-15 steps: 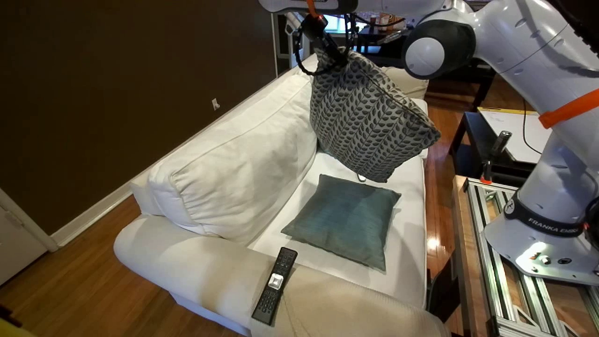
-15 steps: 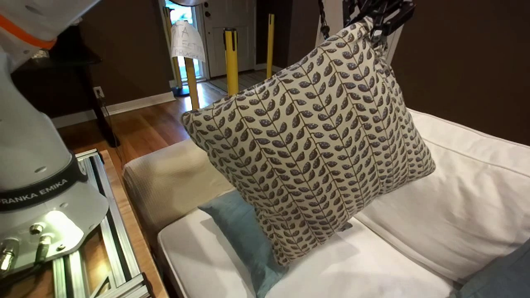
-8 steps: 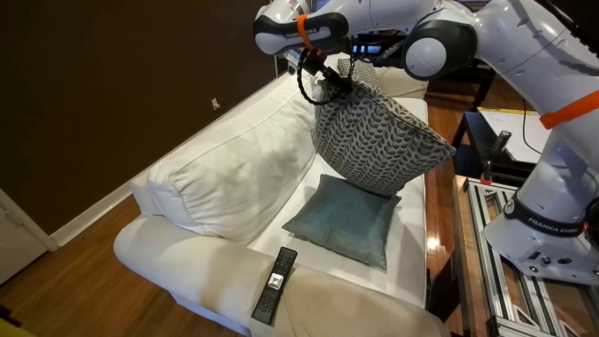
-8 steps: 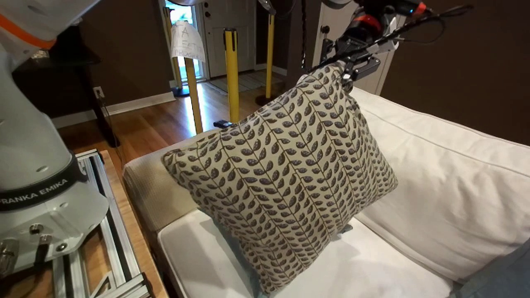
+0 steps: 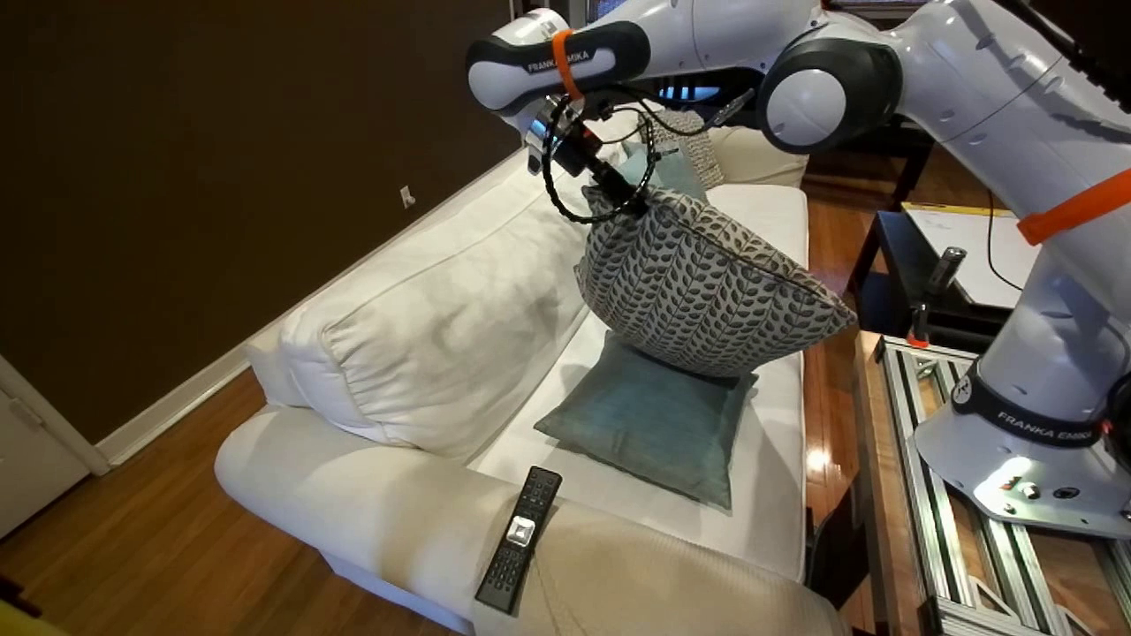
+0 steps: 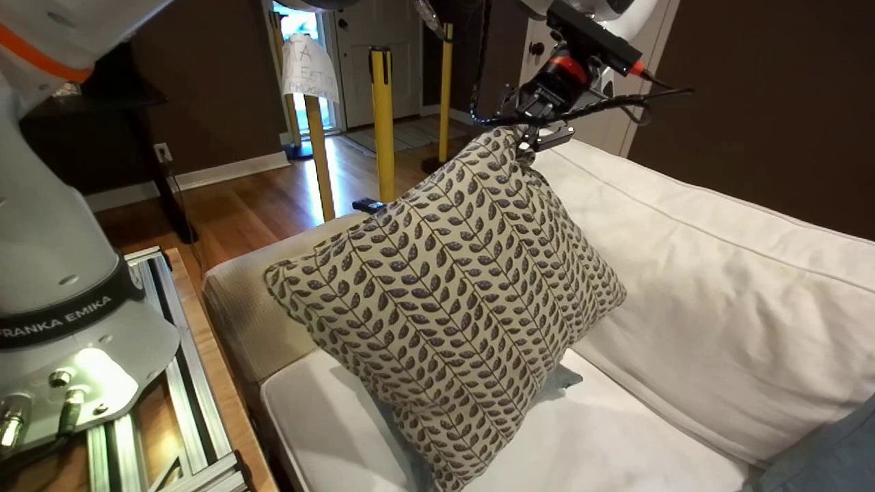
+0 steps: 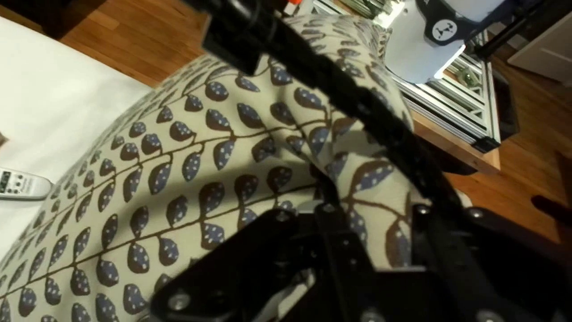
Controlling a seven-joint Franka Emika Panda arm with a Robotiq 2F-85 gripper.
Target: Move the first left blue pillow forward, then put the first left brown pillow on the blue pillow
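Plainly, the black jaws are clenched on one corner of the brown-and-cream leaf-printed square fabric pillow (image 6: 444, 294). In the wrist view, its cloth runs between the two jaws, creased where it is pinched, and the printed surface spreads out past them. The rest of the pillow hangs below the jaws, tilted, the pinched corner uppermost. In an exterior view, its lower edge overlaps the far side of the plain teal-blue square fabric pillow (image 5: 645, 433), which lies on the white cloth sofa (image 5: 765, 477), below and well apart from the jaws. Whether the two pillows touch, I cannot tell. A long black remote control (image 5: 508, 561) with a silver centre lies on the near armrest (image 5: 380, 481); farther along the sofa, a second teal fabric pillow (image 5: 685, 177) stands in front of another patterned pillow (image 5: 703, 148).
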